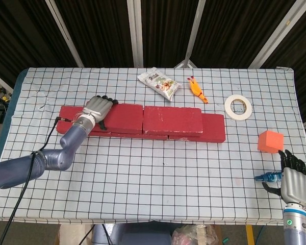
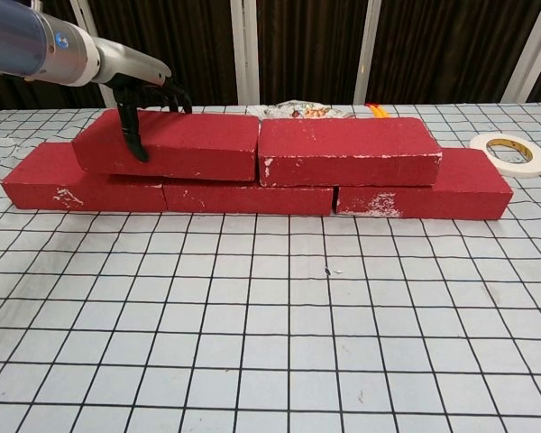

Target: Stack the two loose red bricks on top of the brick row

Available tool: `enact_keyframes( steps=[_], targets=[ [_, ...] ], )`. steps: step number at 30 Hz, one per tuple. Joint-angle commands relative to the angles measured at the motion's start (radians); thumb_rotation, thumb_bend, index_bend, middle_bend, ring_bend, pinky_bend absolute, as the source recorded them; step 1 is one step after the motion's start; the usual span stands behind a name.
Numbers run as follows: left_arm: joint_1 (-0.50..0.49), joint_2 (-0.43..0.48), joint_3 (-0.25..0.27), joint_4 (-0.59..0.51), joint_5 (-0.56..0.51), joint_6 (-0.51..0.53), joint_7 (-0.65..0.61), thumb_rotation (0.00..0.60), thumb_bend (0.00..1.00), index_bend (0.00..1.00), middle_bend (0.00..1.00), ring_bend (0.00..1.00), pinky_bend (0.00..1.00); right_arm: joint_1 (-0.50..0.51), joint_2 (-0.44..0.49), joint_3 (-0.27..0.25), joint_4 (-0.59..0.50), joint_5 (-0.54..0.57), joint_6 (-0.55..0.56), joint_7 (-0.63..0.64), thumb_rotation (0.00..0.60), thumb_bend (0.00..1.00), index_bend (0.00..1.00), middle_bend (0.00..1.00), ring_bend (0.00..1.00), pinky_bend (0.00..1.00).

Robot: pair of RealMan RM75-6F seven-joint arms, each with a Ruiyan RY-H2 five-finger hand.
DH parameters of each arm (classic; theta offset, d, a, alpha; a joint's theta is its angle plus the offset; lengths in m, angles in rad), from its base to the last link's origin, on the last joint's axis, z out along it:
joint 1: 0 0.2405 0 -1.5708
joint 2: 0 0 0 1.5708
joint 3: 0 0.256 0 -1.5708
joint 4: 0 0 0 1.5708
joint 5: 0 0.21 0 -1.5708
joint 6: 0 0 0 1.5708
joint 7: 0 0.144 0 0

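Note:
A row of red bricks (image 1: 214, 131) lies across the table's middle, also visible in the chest view (image 2: 243, 198). Two more red bricks lie on top of it, end to end. My left hand (image 1: 98, 108) grips the left upper brick (image 1: 124, 117) at its left end. Fingers lie over the top and the thumb (image 2: 132, 135) comes down the front face of that brick (image 2: 194, 144). The right upper brick (image 1: 172, 120) (image 2: 347, 152) touches it. My right hand (image 1: 294, 185) hovers at the near right table edge, open and holding nothing.
A snack packet (image 1: 159, 83), a yellow rubber chicken (image 1: 196, 90) and a tape roll (image 1: 238, 106) (image 2: 510, 153) lie behind the bricks. An orange cube (image 1: 271, 141) sits at the right. A small blue object (image 1: 268, 177) lies beside my right hand.

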Motion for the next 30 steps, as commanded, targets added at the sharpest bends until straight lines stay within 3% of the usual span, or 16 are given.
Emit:
enact_keyframes(
  steps=[1,30],
  targets=[
    [-0.002,-0.002,0.003,0.000,-0.006,0.004,0.005,0.600,0.00,0.16,0.21,0.12,0.18,0.001,0.001,0.000,0.000,0.001,-0.002,0.002,0.600,0.19,0.08,0.03,0.00,0.00],
    [0.001,-0.030,-0.004,0.005,-0.029,0.039,0.034,0.600,0.00,0.13,0.17,0.11,0.17,0.000,0.002,0.001,-0.001,0.005,0.002,0.005,0.600,0.19,0.08,0.03,0.00,0.00]
  ],
)
